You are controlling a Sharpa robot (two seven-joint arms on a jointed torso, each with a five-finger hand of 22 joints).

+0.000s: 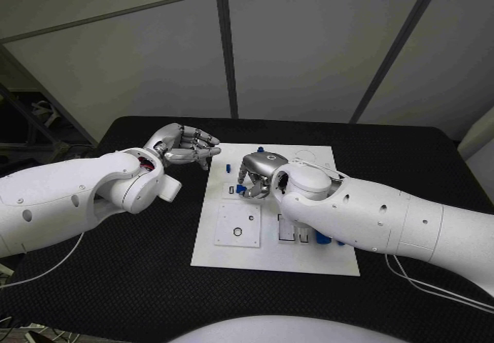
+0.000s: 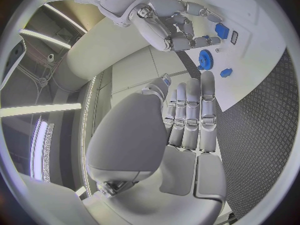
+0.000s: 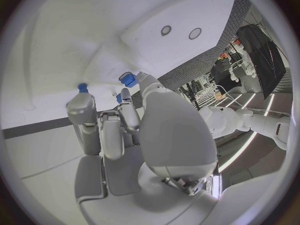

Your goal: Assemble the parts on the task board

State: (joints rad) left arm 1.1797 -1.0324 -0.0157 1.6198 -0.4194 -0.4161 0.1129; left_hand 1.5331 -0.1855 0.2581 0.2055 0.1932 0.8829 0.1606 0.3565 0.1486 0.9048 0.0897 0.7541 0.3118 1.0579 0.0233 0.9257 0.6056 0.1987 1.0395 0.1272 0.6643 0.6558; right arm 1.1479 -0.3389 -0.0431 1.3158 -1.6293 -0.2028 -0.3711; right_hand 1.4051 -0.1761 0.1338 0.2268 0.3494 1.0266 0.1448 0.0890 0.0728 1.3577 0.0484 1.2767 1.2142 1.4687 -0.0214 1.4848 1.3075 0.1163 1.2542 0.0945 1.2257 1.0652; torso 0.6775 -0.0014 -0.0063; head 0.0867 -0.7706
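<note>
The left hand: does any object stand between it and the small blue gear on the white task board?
Nothing visible does. The left hand hovers beside the white task board, holding nothing; the small blue gear lies beyond its fingertips, with the right hand farther behind.

The left hand (image 1: 183,145) hangs with fingers (image 2: 190,116) nearly straight, holding nothing. The right hand (image 1: 260,174) points downward, fingers (image 3: 103,130) bent.
</note>
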